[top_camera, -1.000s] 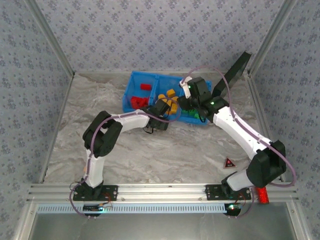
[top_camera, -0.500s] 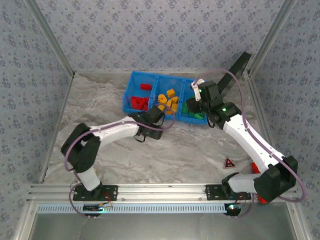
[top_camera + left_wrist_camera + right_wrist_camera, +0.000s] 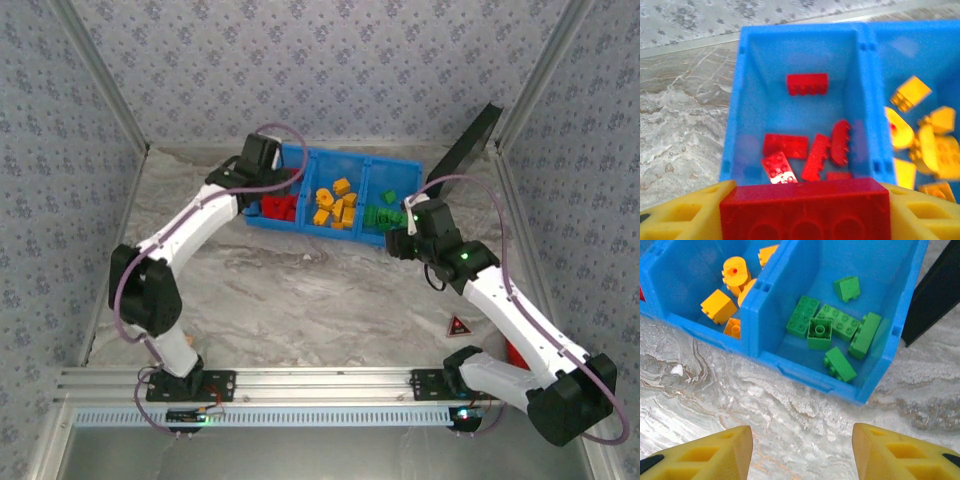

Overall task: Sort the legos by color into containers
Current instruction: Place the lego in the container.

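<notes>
A marbled grey table [image 3: 300, 300] sits within patterned walls [image 3: 320, 70], with a black panel [image 3: 468, 148] leaning at the right. The blue bin [image 3: 805, 371] holds red, yellow and green legos [image 3: 840, 322], one colour per compartment. The left gripper [image 3: 805, 200] clamps a red brick [image 3: 805, 215] above the red compartment. The right gripper [image 3: 802, 450] hovers open and empty before the green one.
</notes>
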### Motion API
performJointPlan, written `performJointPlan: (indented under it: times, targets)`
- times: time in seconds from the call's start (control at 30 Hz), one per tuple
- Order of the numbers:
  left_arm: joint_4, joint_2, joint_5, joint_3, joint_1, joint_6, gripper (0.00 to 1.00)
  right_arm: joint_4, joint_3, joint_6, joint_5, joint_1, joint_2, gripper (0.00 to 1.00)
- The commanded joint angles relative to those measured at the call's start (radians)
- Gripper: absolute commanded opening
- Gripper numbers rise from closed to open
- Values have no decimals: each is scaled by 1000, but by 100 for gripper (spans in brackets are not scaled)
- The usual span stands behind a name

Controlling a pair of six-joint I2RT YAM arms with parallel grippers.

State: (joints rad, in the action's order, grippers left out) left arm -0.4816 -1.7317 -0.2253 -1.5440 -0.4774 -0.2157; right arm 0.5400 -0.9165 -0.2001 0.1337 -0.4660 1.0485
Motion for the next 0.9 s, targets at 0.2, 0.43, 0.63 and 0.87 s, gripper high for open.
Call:
performJointPlan:
  times: [0.2, 0.43, 0.63, 0.87]
  targets:
    - [59, -237, 109, -209, 55, -125, 60, 20, 35, -49, -19, 11, 3, 57]
    - [63, -380, 130, -310, 63, -157, 60, 20, -1, -25, -26, 14, 49, 57]
    - [107, -436, 163, -308, 75, -210, 60, 57, -50, -2, -19, 15, 71, 57]
    - [155, -469, 213, -277, 88, -257, 63, 83, -52, -10, -20, 15, 80, 57]
